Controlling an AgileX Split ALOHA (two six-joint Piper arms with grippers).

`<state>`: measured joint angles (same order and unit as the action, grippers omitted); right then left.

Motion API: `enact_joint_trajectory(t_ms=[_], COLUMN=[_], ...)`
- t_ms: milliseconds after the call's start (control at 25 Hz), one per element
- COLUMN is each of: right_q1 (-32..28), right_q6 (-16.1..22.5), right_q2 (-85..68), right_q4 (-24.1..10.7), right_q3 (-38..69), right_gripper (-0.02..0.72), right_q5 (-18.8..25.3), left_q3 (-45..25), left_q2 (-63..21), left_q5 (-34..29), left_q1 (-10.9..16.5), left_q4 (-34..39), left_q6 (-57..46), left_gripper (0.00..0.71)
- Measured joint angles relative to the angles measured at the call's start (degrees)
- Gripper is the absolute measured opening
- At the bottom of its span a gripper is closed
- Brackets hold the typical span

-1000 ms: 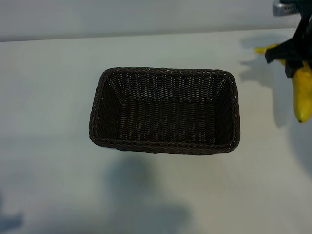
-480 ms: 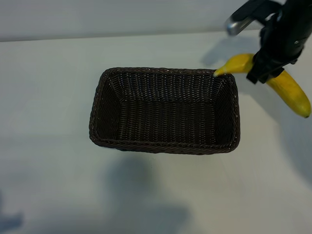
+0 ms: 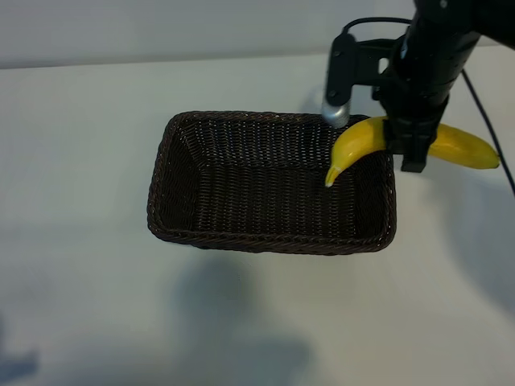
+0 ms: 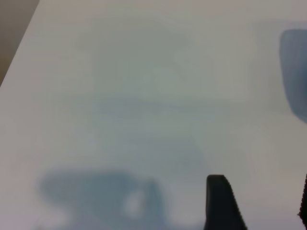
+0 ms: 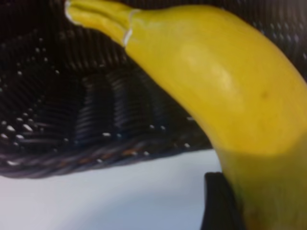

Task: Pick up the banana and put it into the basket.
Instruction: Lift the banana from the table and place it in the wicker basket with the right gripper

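Observation:
The bright yellow banana (image 3: 359, 143) hangs in the air across the right end of the dark brown wicker basket (image 3: 273, 242). Its stem end points down over the basket's inside, and its other end sticks out past the right rim. My right gripper (image 3: 411, 141) is shut on the banana's middle from above. In the right wrist view the banana (image 5: 216, 86) fills the picture over the basket's weave (image 5: 96, 115), with one black finger (image 5: 217, 203) against its side. My left gripper (image 4: 261, 203) is out of the exterior view; it hovers open over bare white table, holding nothing.
The basket stands on a white table (image 3: 80, 161), whose back edge (image 3: 161, 63) runs along the far side. A black cable (image 3: 491, 129) trails from the right arm at the right border.
My right arm has carried the banana leftward from the table's right edge to above the basket's right rim, turning it so the stem end now points into the basket.

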<state>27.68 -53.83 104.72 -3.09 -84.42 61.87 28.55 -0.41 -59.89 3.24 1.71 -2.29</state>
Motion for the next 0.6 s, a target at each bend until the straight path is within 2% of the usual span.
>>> enact_joint_trajectory(t_ms=[160,320,440,600], right_q1=[2.94,5.17,6.65,8.59], right_q6=[0.53,2.65,3.09,3.86], right_q2=[0.00,0.00,0.07,2.06], right_q4=[1.46,4.33,4.90,4.97], right_q3=[0.00,0.00,0.00,-1.32], right_gripper=[0.432,0.432,0.432,0.432], right_q5=[-2.41,-8.64,-12.03,-12.77], left_q3=[0.00,0.00,0.00,0.00], left_q2=[0.00,0.00,0.00,0.00], left_q5=[0.00,0.00,0.00,0.00], left_q1=[0.00,0.00,0.00,0.00], left_q4=[0.00,0.00,0.00,0.00], left_q6=[-0.04,-0.04,-0.04,-0.04], left_gripper=[0.434,0.434,0.434,0.434])
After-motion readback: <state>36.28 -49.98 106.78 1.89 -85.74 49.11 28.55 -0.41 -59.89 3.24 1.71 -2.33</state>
